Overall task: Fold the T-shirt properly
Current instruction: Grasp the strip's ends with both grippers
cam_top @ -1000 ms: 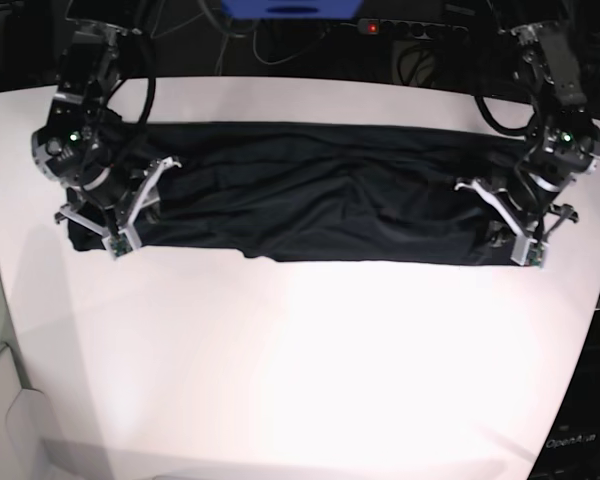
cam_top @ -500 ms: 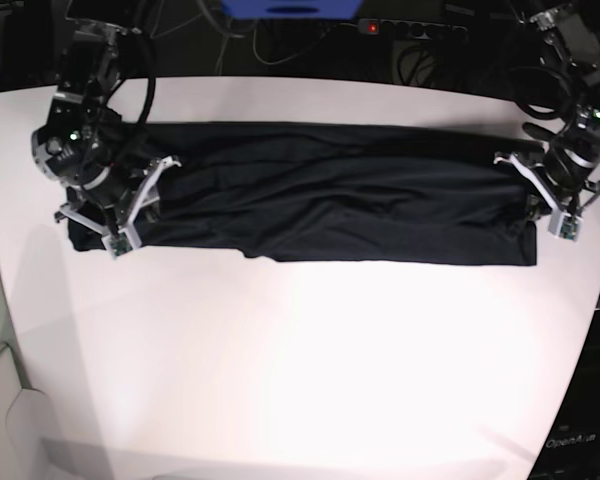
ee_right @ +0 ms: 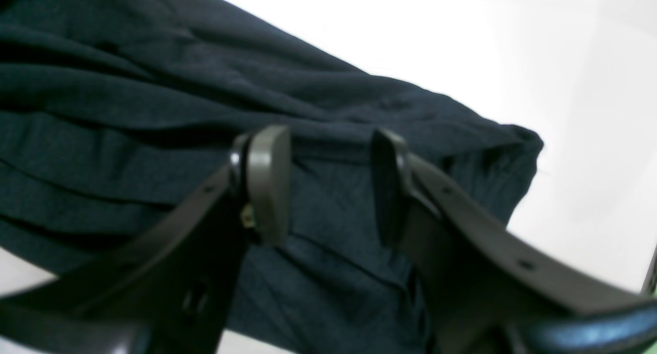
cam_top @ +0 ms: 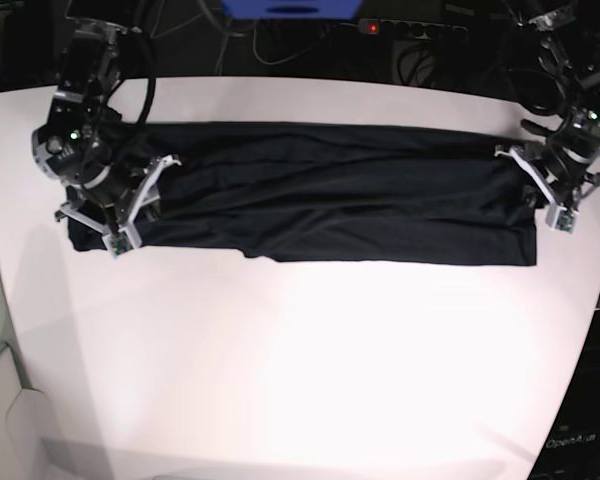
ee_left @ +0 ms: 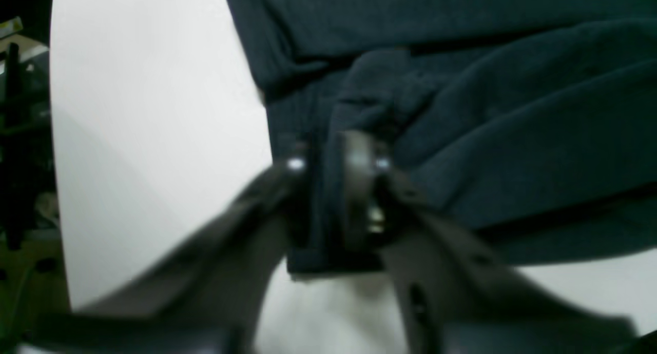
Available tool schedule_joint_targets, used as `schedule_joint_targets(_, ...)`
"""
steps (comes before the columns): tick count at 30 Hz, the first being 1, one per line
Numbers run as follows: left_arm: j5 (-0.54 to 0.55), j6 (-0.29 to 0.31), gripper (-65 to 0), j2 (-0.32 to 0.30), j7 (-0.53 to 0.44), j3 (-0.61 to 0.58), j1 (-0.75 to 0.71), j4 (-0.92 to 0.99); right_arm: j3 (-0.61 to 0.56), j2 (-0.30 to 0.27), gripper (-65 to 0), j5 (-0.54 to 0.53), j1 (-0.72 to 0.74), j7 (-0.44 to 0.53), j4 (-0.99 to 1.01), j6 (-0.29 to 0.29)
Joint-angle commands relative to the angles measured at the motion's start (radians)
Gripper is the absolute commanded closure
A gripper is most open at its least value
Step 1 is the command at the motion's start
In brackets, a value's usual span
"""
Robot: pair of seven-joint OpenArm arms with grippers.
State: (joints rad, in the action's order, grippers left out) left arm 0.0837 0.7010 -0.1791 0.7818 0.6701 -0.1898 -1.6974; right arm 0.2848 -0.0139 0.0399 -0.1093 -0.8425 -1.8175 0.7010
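T-shirt [cam_top: 320, 195]: you see it lying as a long dark band across the far half of the white table [cam_top: 300, 360], stretched between your two grippers, wrinkled along its length.

Left gripper [cam_top: 552, 195]: it sits at the shirt's end on the right of the base view. In the left wrist view the gripper [ee_left: 336, 190] is blurred; a ridge of the shirt [ee_left: 462, 113] runs between the fingers [ee_left: 359, 179] with a narrow gap. You cannot tell whether it is pinching that ridge or has let go.

Right gripper [cam_top: 120, 215]: it sits over the shirt's other end, on the left of the base view. In the right wrist view the gripper [ee_right: 328, 184] has its jaws spread apart, released, nothing between the pads [ee_right: 269, 182]; the shirt [ee_right: 205, 138] lies flat beneath and behind them.

Cloth relative to right gripper: folds run away to the gripper's left; the shirt's corner ends just past the right finger, bare table beyond it.

Cloth relative to left gripper: the shirt's edge falls just left of the fingers, with bare table [ee_left: 154, 138] beyond; the bulk spreads to the right.

Background: a power strip [cam_top: 415, 30] with a lit red switch lies behind the table's far edge.
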Motion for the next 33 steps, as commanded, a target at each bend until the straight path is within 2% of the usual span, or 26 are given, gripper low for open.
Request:
schedule_joint_targets(1,0.021,-0.003,-17.8,-0.013,-0.02,0.023,0.006,-0.016,0.0,-0.005,-27.2,-0.011,0.01,0.019,-0.015,-0.003)
schedule_joint_targets(4,0.087,-0.003,-23.3,-0.013,-0.018,0.079,0.006,-0.014,0.0,-0.007,-27.2,-0.011,0.01,0.019,-0.015,-0.003)
schedule_joint_targets(9,0.127,-0.003,-23.7,-0.013,-0.008,0.17,0.033,-0.014,-0.002,-0.008,-27.2,-0.011,0.01,0.019,-0.015,-0.003)
schedule_joint_targets(14,0.138,-0.003,-23.8,-0.012,-0.006,0.168,0.046,0.004,-0.002,-0.008,-27.2,-0.011,0.01,0.019,-0.015,-0.003)
schedule_joint_targets(18,0.182,-0.003,-23.8,0.033,-0.006,0.162,0.048,-0.003,-0.002,-0.008,-27.2,-0.011,0.015,0.019,0.008,-0.003)
schedule_joint_targets(28,0.247,-0.003,-23.3,0.043,-0.006,-0.062,0.023,-0.007,-0.002,-0.008,-27.1,-0.011,0.018,0.019,0.02,-0.003)
schedule_joint_targets(30,0.241,-0.003,-20.5,0.043,-0.006,-0.08,0.023,-0.007,-0.002,-0.01,-27.1,-0.011,0.018,0.019,0.02,-0.003)
schedule_joint_targets(33,0.239,-0.003,-10.8,0.034,-0.006,-0.077,0.023,-0.002,-0.002,-0.013,-27.1,-0.011,0.018,0.021,0.02,-0.003)
